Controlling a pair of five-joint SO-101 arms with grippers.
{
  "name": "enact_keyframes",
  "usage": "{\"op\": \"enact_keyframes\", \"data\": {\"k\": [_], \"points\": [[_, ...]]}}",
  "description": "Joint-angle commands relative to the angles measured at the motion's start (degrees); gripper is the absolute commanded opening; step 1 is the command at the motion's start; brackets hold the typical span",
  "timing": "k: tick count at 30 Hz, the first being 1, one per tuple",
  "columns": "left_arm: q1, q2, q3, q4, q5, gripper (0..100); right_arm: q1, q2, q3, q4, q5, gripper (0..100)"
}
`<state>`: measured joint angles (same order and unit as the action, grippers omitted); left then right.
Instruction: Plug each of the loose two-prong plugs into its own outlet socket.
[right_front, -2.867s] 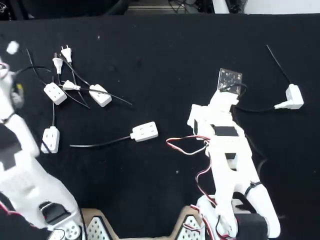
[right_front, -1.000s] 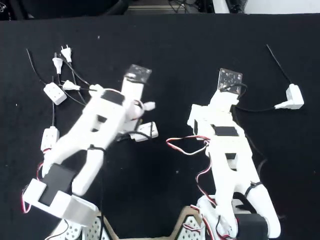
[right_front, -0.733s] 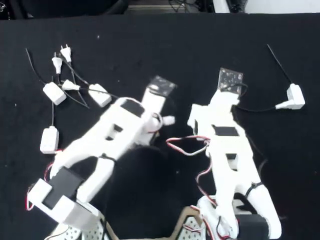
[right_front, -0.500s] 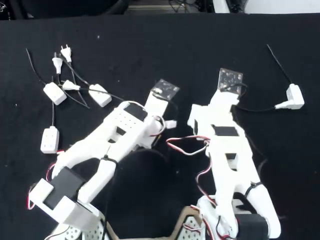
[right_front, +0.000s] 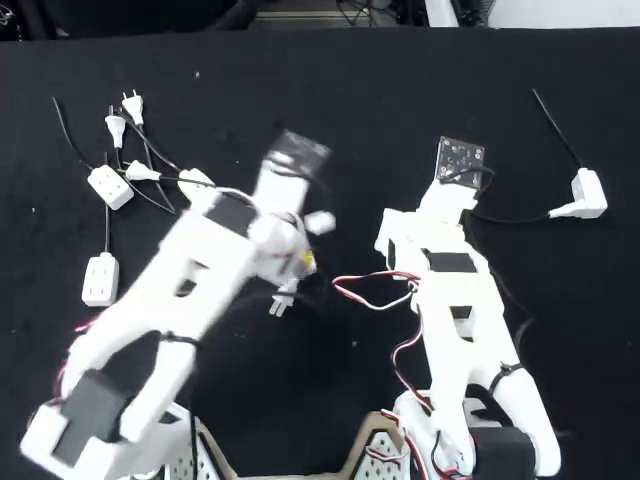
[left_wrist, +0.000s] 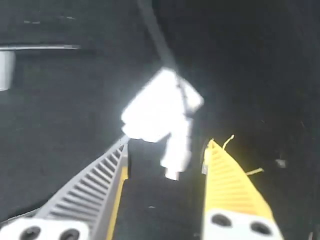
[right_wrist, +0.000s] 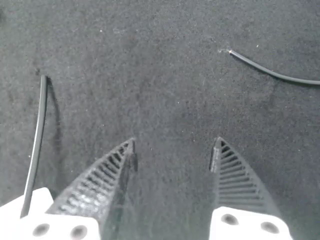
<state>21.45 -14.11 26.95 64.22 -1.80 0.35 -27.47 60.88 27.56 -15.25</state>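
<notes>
A white outlet socket (left_wrist: 159, 111) on a black cord sits blurred at the tips of my left gripper (left_wrist: 167, 142), just beyond the open grey and yellow fingers. From above, the same outlet socket (right_front: 280, 303) lies under my left gripper (right_front: 292, 280) near the middle of the black table. Loose two-prong plugs (right_front: 116, 126) lie at the far left among cords, with more outlet sockets (right_front: 109, 187) beside them. My right gripper (right_wrist: 172, 150) is open over bare cloth, right of centre.
A white angled plug (right_front: 587, 193) with a black cord lies at the far right. Another socket (right_front: 100, 278) sits near the left edge. Thin black cords (right_wrist: 272, 74) cross the cloth ahead of the right gripper. Red and white arm wires (right_front: 365, 290) loop between the arms.
The left arm swung in from the far left over the middle outlet socket, then pulled back left and rose. The socket stays on the table. The right arm stayed still.
</notes>
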Motion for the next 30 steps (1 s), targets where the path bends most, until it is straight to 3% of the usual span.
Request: {"op": "enact_keyframes", "data": {"k": [1, 5, 9, 22, 25, 30], "points": [[-7.69, -3.69, 3.21, -2.9, 0.18, 24, -0.88, -2.42, -1.98, 0.09, -0.35, 22.2], [-7.34, -2.29, 10.33, -11.52, -0.62, 24, -0.88, -2.42, -1.98, 0.09, -0.35, 22.2], [-5.05, -0.26, 14.81, -18.11, -6.68, 24, -0.88, -2.51, -1.98, 0.09, -0.35, 22.2], [8.57, -2.11, 16.04, -16.35, -6.59, 24, -0.88, -2.51, -2.07, 0.09, -0.35, 22.2], [7.25, -2.73, 16.13, -16.0, -6.59, 24, -0.88, -2.51, -2.07, 0.09, -0.35, 22.2], [-1.54, -2.81, 12.18, -11.16, -6.68, 24, -0.88, -2.51, -1.98, 0.09, -0.35, 22.2]]}}
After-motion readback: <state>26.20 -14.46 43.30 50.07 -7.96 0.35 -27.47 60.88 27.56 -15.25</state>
